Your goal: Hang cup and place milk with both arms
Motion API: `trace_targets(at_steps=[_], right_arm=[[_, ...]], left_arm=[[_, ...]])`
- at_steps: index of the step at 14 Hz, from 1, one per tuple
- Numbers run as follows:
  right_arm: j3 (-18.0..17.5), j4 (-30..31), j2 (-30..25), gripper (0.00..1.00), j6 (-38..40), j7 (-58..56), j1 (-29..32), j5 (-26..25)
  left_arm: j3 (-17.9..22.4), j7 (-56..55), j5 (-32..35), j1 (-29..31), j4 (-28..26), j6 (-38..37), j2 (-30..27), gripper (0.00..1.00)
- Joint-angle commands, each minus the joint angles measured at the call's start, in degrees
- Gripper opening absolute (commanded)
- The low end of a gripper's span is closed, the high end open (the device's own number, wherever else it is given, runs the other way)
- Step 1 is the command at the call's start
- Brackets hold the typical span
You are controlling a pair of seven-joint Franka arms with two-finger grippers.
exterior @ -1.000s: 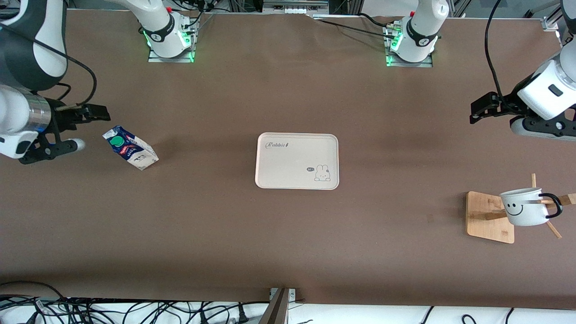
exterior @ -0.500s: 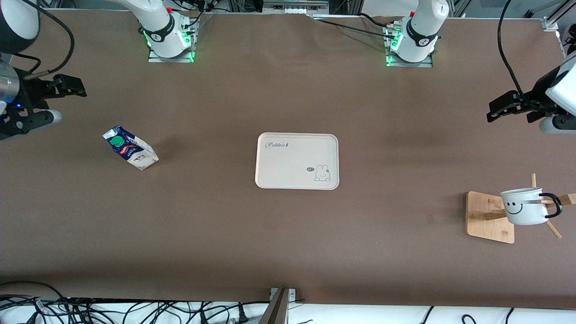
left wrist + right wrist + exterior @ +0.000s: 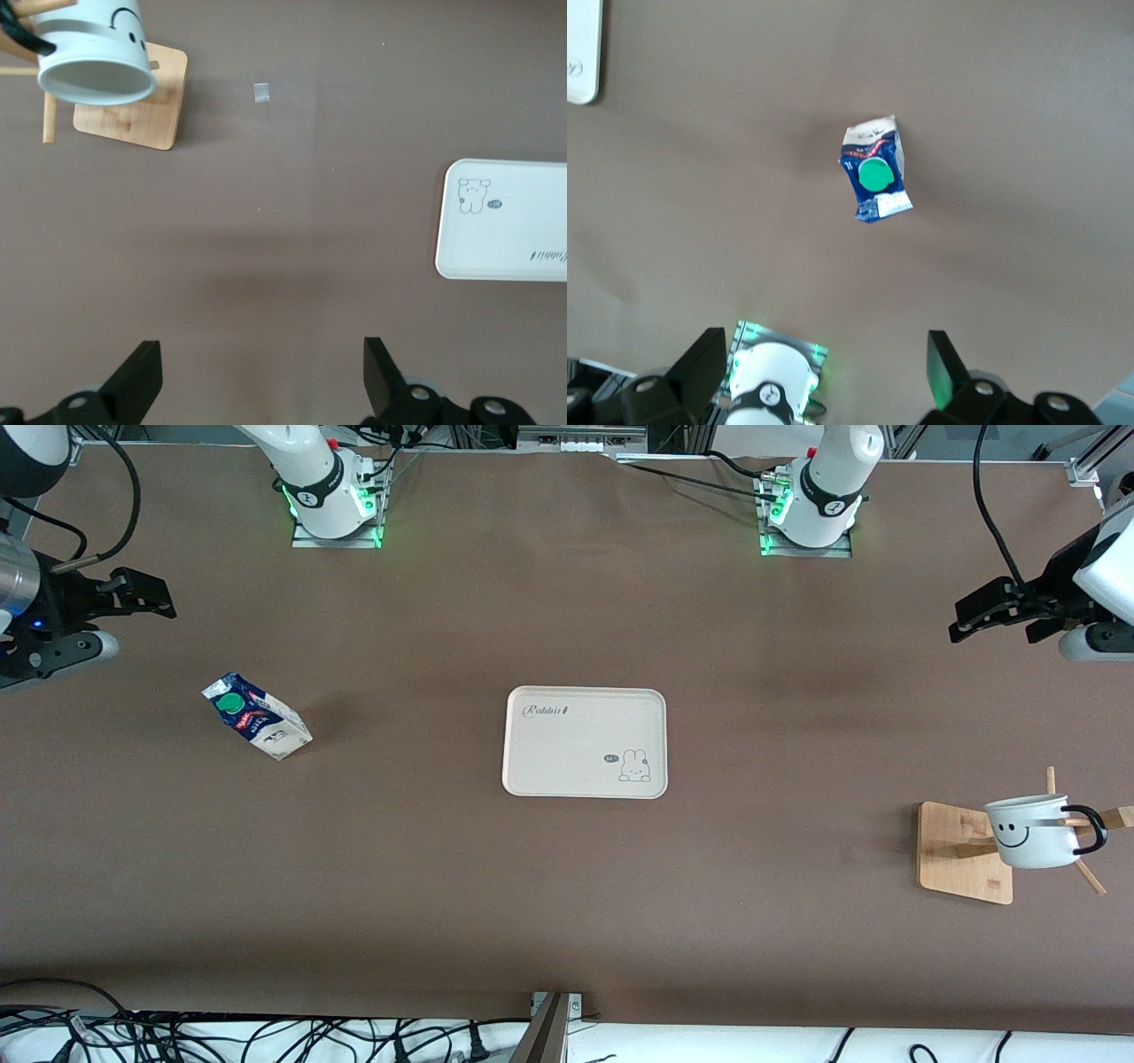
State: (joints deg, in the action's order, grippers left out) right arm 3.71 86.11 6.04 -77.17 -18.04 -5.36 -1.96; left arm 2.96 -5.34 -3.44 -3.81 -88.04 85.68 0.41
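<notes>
The cup (image 3: 1032, 831), white with a smiley face, hangs by its black handle on a peg of the wooden rack (image 3: 961, 850) at the left arm's end; it also shows in the left wrist view (image 3: 96, 53). The milk (image 3: 257, 726) stands on the bare table toward the right arm's end, green cap up; it also shows in the right wrist view (image 3: 874, 171). My left gripper (image 3: 970, 615) is open and empty, up over the table near the left arm's end (image 3: 261, 376). My right gripper (image 3: 151, 598) is open and empty, up over the table apart from the milk (image 3: 824, 363).
A pale tray (image 3: 585, 741) with a rabbit print lies at the table's middle, nothing on it. The arm bases (image 3: 332, 500) (image 3: 811, 509) stand along the table edge farthest from the front camera. Cables (image 3: 221, 1036) hang below the nearest edge.
Both grippers have drawn back toward the table's ends, open and empty: the right one away from the milk, the left one away from the rack. Cup, milk and tray have not moved.
</notes>
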Motion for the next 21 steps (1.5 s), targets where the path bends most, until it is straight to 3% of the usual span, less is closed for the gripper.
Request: trace_targets(at_steps=[1,5,7,9,21], right_arm=[[-3.3,6.2,-4.7,1.0,-4.2,1.6,3.2,-0.2],[-3.1,5.9,-4.8,1.0,-12.9,1.7,5.0,0.1],[-2.8,5.6,-6.2,1.0,-11.5,2.0,5.0,0.0],[-2.1,5.5,-6.2,1.0,-7.5,5.3,5.2,0.2],[-0.4,5.3,-4.6,1.0,-10.8,8.2,5.0,-0.2]], left_arm=[[1.4,-1.7,-0.8,0.2,-0.3,0.3,-1.4,1.0],[1.3,-1.7,-0.7,-0.5,1.0,0.0,-1.2,1.0],[1.1,-0.5,2.4,-0.8,1.0,0.4,-1.1,1.0],[1.0,8.5,4.8,-2.4,1.0,0.5,-1.2,1.0],[1.0,4.4,3.4,-2.5,2.4,-2.1,-0.8,1.0]])
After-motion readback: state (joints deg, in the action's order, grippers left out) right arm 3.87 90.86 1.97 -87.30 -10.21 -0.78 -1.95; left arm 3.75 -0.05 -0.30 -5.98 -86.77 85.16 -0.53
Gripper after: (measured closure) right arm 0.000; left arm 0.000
